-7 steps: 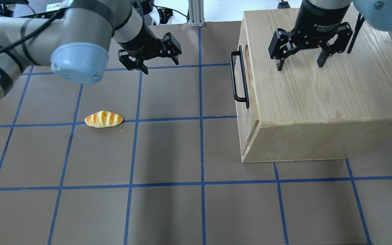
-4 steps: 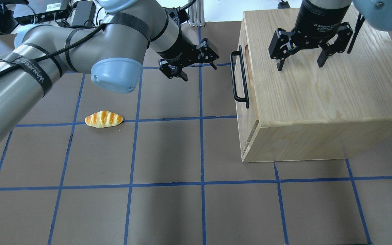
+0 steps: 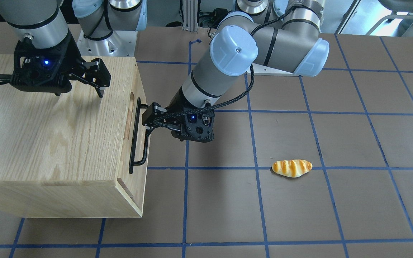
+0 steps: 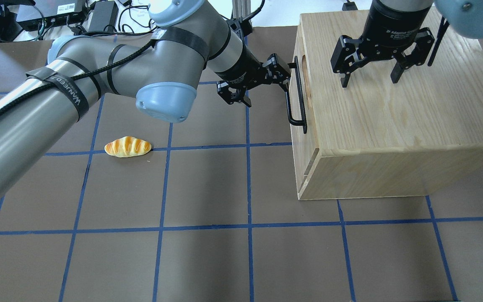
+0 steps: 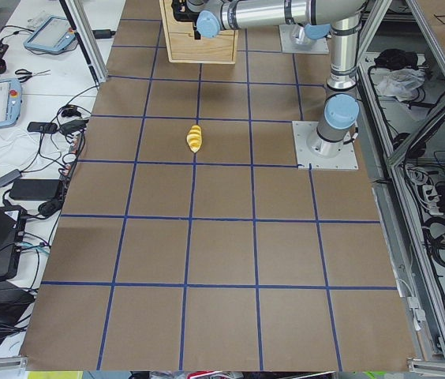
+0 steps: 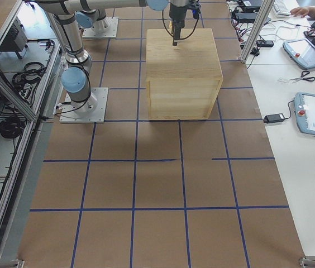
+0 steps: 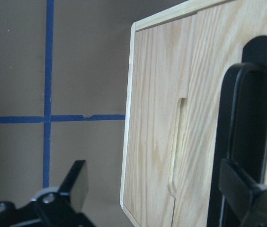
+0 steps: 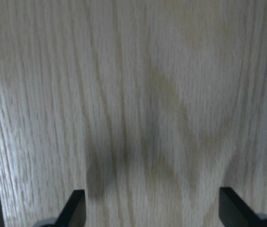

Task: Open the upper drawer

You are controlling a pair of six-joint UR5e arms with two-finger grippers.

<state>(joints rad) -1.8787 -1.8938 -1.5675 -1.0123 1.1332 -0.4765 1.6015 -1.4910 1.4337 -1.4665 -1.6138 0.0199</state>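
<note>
The upper drawer's front (image 4: 299, 110) is flush with the oak cabinet (image 4: 392, 126), so the drawer is shut. Its black bar handle (image 4: 296, 94) and finger slot (image 4: 304, 73) face the table's middle. My left gripper (image 4: 262, 89) is open, right at the handle's far end. In the left wrist view the handle (image 7: 240, 142) lines up with one fingertip (image 7: 244, 189), and the slot (image 7: 178, 142) lies between the fingers. In the front view one finger (image 3: 149, 116) is beside the handle (image 3: 136, 139). My right gripper (image 4: 369, 79) hangs open over the cabinet top (image 8: 147, 94).
A toy bread roll (image 4: 127, 147) lies on the brown mat to the robot's left of the cabinet, and shows in the front view (image 3: 292, 168). The cabinet stands on the right half of the table (image 6: 182, 67). Blue tape lines grid the mat.
My left arm has swung right across the mat, from a grid square away up to the drawer handle, still open. The right gripper, cabinet and roll have not moved.
</note>
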